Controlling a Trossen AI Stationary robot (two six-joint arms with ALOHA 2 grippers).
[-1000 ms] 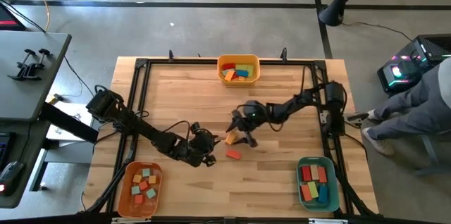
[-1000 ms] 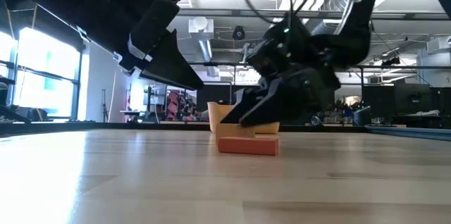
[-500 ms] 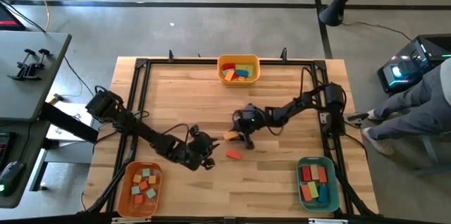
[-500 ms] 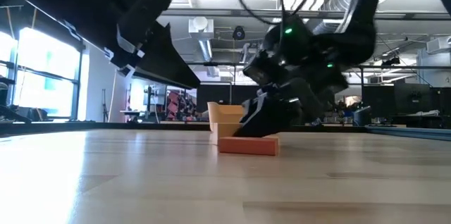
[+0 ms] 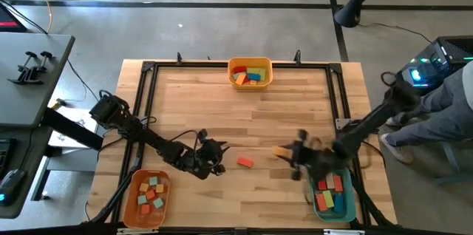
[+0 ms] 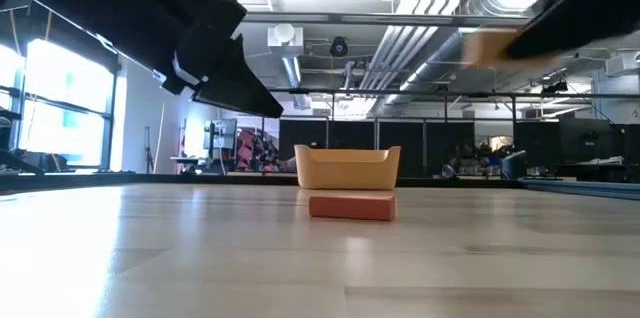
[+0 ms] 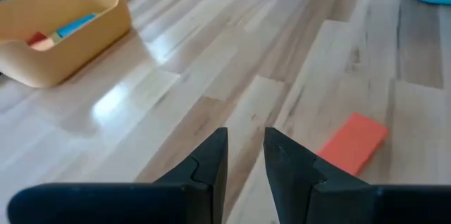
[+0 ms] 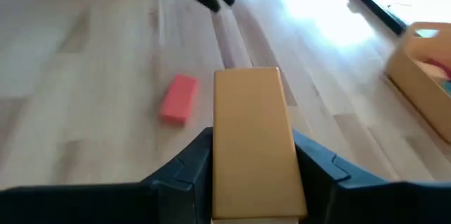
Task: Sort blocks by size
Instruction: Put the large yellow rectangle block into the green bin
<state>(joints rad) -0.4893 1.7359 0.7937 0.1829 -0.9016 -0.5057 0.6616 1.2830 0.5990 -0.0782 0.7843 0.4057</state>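
**Operator:** I'm holding a long yellow-orange rectangular block (image 8: 255, 139) in the right gripper (image 5: 290, 153). The two dark fingers (image 8: 189, 169) are pressing on its long sides, so the jaws are standing partly apart, closed on the block. In the high view the gripper is sitting over the near right part of the light wooden table (image 5: 192, 102), just left of the teal plastic bin (image 5: 332, 193), and it is showing blurred there.

**Observer:** And the other arm?

**Operator:** I'm keeping the left gripper (image 5: 214, 157) low over the near middle of the table. Its fingers (image 7: 211, 160) are standing close together with a thin gap between them, and they are gripping nothing.

**Observer:** What is lying loose?

**Operator:** A flat red-orange rectangular block (image 5: 244, 162) is lying on the bare wood between the two grippers, just right of the left one and apart from both.

**Observer:** The rest of the blocks?

**Operator:** Small ones are sitting in the orange plastic bin (image 5: 147, 199) at the near left corner. Middling ones are lying in the yellow plastic bin (image 5: 250, 73) at the far middle edge. Long red, orange, green and blue bars are filling the teal bin. A person's grey-clad leg (image 5: 429, 120) is showing right of the table.
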